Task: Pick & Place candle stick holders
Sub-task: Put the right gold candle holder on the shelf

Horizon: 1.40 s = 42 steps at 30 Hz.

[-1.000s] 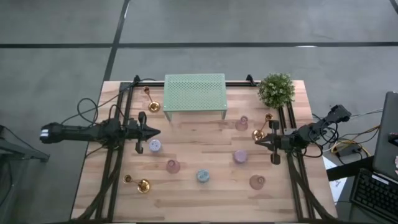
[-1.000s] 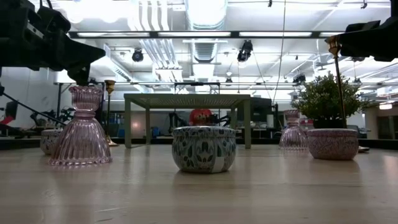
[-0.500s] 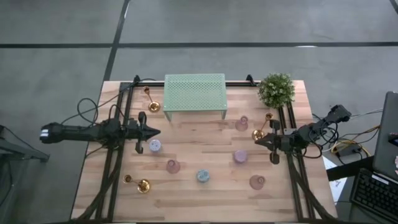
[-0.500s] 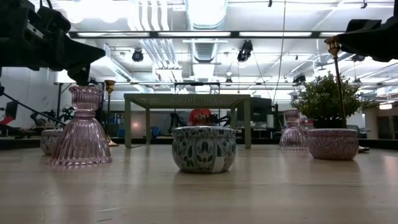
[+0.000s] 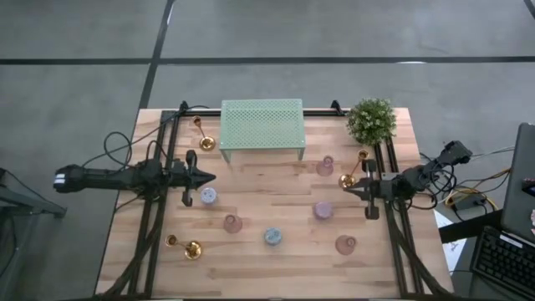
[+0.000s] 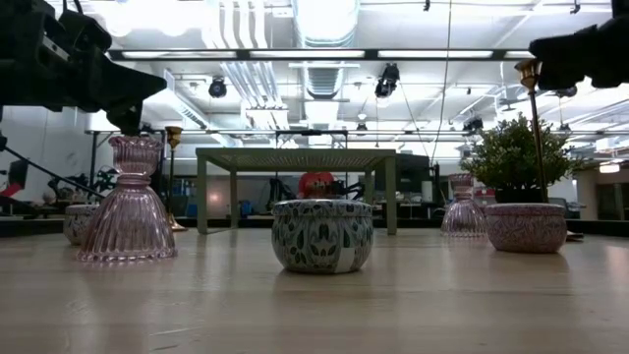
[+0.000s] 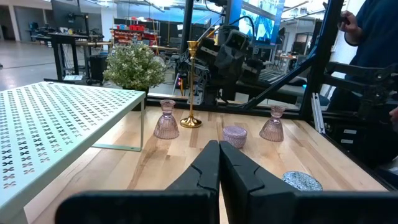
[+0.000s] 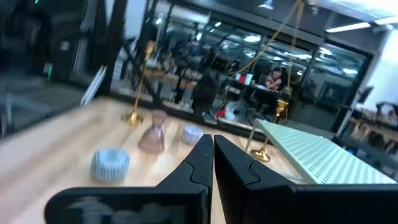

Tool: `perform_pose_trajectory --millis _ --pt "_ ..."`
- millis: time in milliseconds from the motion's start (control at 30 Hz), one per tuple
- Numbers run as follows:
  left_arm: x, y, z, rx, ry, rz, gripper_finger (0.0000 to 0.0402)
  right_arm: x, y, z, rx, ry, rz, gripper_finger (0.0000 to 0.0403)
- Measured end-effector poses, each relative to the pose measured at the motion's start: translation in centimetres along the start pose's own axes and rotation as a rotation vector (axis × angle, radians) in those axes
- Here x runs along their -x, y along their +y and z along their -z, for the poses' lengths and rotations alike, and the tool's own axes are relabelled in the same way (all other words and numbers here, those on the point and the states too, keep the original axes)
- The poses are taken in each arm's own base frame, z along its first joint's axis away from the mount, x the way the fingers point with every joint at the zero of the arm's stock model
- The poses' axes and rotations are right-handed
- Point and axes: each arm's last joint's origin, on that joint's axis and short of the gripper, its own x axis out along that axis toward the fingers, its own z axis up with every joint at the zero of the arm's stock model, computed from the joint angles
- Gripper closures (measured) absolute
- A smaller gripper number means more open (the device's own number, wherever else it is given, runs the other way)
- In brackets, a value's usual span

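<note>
Candle stick holders, three gold ones, stand apart on the worktop, and we place them by the green mesh shelf. One candlestick stands just beside the shelf's left end. A second candlestick stands to the shelf's right, below the potted plant. The third candlestick stands well apart, toward the near left corner. Our left gripper hangs below the shelf's left end, fingers pressed together, holding nothing. Our right gripper, likewise pressed together and empty, hangs just beside the second candlestick's base.
</note>
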Motion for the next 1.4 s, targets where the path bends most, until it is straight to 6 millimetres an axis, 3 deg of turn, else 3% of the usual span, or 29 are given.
perform_pose_trajectory --millis 367,767,1233,1400 --pt "0.0 0.0 0.0 0.000 0.004 -0.001 0.0394 0.1 -0.8 -1.4 -0.126 -0.109 0.144 0.0394" --pt "0.0 0.0 0.0 0.000 0.002 0.000 0.0394 0.2 -0.9 -1.5 -0.337 -0.135 0.145 0.0394" --pt "0.0 0.0 0.0 0.000 0.002 0.000 0.0394 0.2 -1.0 -2.0 -0.356 -0.149 0.144 0.0394" --pt "0.0 0.0 0.0 0.000 0.003 0.000 0.0394 0.1 -0.9 -1.7 -0.356 -0.050 0.126 0.0394"
